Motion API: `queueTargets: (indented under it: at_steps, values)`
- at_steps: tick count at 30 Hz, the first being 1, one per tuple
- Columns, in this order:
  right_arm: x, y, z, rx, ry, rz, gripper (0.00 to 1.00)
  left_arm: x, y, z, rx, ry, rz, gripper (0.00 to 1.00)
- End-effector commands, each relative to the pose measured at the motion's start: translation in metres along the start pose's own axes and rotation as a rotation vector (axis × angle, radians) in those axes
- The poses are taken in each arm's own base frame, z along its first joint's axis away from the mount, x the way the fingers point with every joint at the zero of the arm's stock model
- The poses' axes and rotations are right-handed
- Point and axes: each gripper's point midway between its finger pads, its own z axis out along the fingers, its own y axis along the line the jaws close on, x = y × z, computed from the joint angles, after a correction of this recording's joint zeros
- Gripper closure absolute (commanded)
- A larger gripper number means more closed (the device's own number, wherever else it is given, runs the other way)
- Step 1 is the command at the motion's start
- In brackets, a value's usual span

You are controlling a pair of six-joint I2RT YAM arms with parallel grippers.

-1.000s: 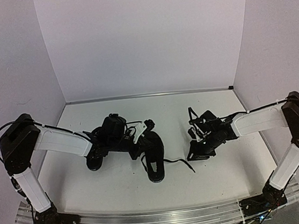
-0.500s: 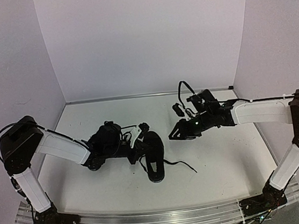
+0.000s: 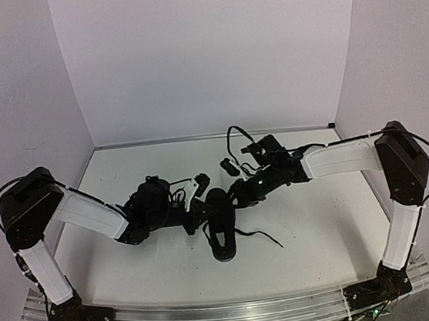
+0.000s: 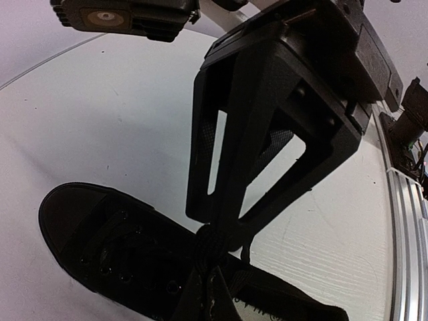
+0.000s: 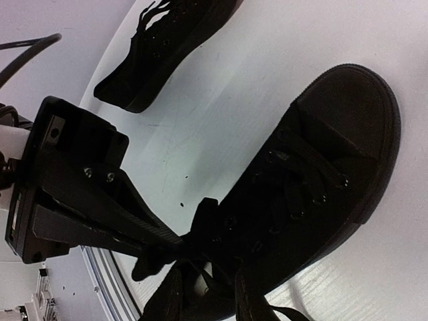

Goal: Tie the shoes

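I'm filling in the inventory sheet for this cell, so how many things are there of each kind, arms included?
Black shoes: 2 (centre shoe, second shoe)
Robot arms: 2 (left arm, right arm)
Total: 4

The left shoe [image 5: 175, 40] lies beside the right shoe [image 3: 221, 233] on the table [image 3: 322, 218].
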Motion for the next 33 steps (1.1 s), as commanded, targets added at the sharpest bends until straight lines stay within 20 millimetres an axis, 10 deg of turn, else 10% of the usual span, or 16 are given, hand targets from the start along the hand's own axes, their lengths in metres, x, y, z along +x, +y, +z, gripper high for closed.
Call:
queueTargets:
  at_steps: [1, 33]
  values:
    - [-0.010, 0.012, 0.010, -0.022, 0.001, -0.082, 0.75, -0.031, -0.003, -0.007, 0.006, -0.098, 0.020, 1.00]
    - [0.005, -0.002, 0.030, 0.029, 0.069, -0.124, 0.83, -0.032, -0.004, -0.003, 0.016, -0.084, 0.036, 1.00]
